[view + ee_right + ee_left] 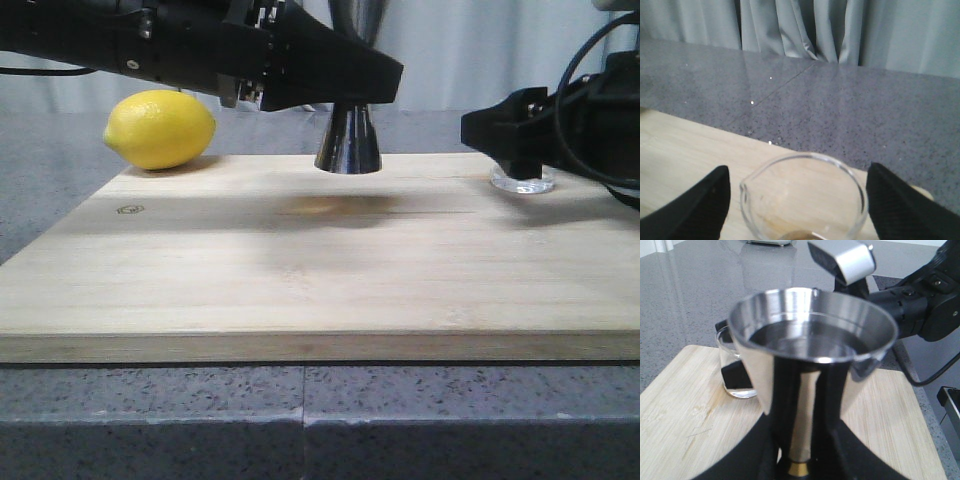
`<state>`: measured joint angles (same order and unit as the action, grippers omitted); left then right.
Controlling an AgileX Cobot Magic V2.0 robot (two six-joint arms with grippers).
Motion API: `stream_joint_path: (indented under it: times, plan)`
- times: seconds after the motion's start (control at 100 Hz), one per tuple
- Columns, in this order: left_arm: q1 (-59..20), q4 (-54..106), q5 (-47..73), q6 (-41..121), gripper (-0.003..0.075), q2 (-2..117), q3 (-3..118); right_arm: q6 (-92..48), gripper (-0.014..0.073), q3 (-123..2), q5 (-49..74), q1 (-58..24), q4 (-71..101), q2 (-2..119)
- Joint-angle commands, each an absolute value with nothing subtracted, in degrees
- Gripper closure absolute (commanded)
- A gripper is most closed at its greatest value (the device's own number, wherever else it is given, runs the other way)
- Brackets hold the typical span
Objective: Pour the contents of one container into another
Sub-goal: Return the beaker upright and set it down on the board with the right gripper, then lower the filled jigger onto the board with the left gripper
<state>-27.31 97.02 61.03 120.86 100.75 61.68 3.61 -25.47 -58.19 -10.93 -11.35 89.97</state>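
Note:
My left gripper (350, 92) is shut on the narrow waist of the steel jigger (348, 140), which hangs upright a little above the bamboo board (300, 290). In the left wrist view the jigger (810, 335) holds clear liquid in its upper cup, the gold band sits low between the black fingers (755, 450), and the left gripper (800, 462) grips just there. The glass beaker (521, 180) stands at the board's back right. My right gripper (515, 140) is open around it. In the right wrist view the beaker (802, 200) sits between the fingers (702, 207) of the right gripper (799, 212).
A yellow lemon (160, 128) rests at the board's back left corner. Grey speckled countertop (300, 420) surrounds the board, with curtains (800, 25) behind. The beaker (735, 375) and the right arm (920, 305) lie just beyond the jigger in the left wrist view.

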Motion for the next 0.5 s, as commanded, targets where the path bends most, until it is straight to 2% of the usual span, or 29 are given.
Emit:
stream_joint_path:
  times: [0.0, 0.49]
  plan:
    - [-27.7, 101.8, 64.6, 120.7, 0.0661, 98.5, 63.4, 3.6, 0.0071, -26.7, -63.6, -10.5, -11.0, 86.0]
    - [-21.2, 102.1, 67.8, 122.6, 0.0661, 98.5, 63.4, 3.6, 0.0071, -26.7, -64.2, -10.5, -11.0, 77.0]
